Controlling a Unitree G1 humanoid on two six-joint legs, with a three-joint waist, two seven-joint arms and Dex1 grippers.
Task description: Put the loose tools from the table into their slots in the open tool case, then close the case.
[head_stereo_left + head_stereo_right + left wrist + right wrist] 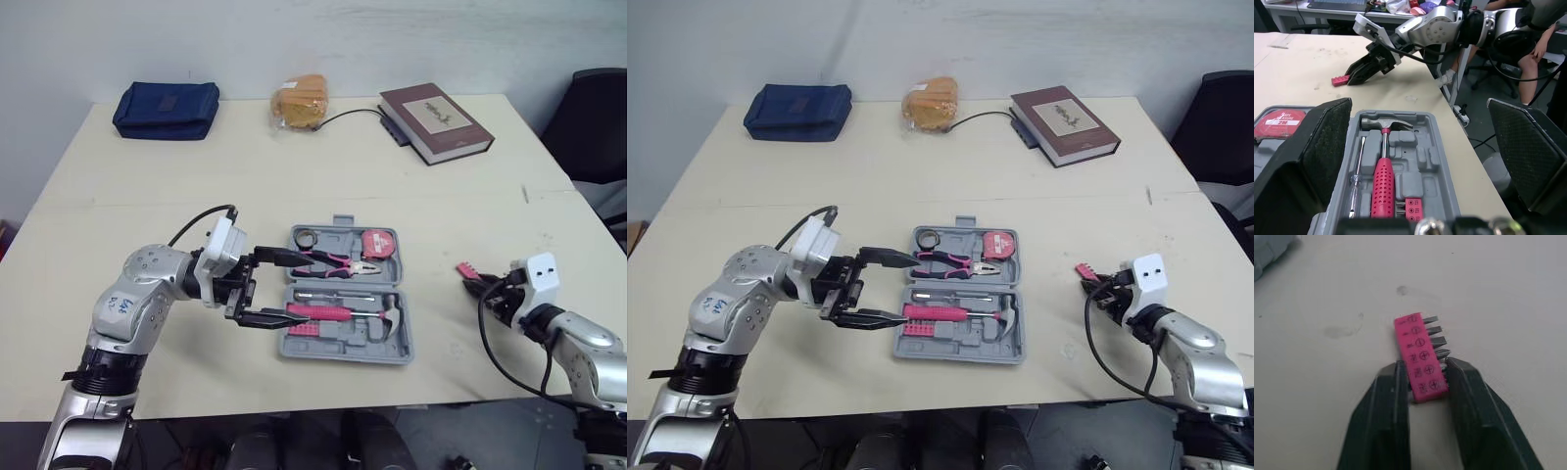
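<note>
Near the front edge of the pale, matte table (294, 176), about midway along it, a grey moulded-plastic tool case (343, 357) lies open flat, its recesses holding a hammer (1382, 181) with a dimpled pink grip and steel head, a slim screwdriver (1355, 181), pink-handled pliers (338, 262) and a round pink tape measure (377, 243). A dark ring-shaped piece sits in the case's far left corner, and I can't make out what it is. The left gripper (291, 286) hovers at the case's left rim with its fingers spread wide, holding nothing; their black pads (1327, 142) look finely grained. Over toward the front right corner, well apart from the case, the pink bit holder (1418, 350) lies on the table, a flat plastic strip with a row of steel bits poking out one side. The right gripper (1426, 367) has its smooth black fingers pinched on either side of the strip's near end, which they partly cover. Along the far edge sit a soft blue zip pouch (167, 110), a crinkly orange-wrapped bundle (302, 101) and a thick maroon hardback book (434, 122). A thin cable (353, 113) runs between the bundle and the book. Beyond the right edge a black chair (598, 117) is cut off from sight.
</note>
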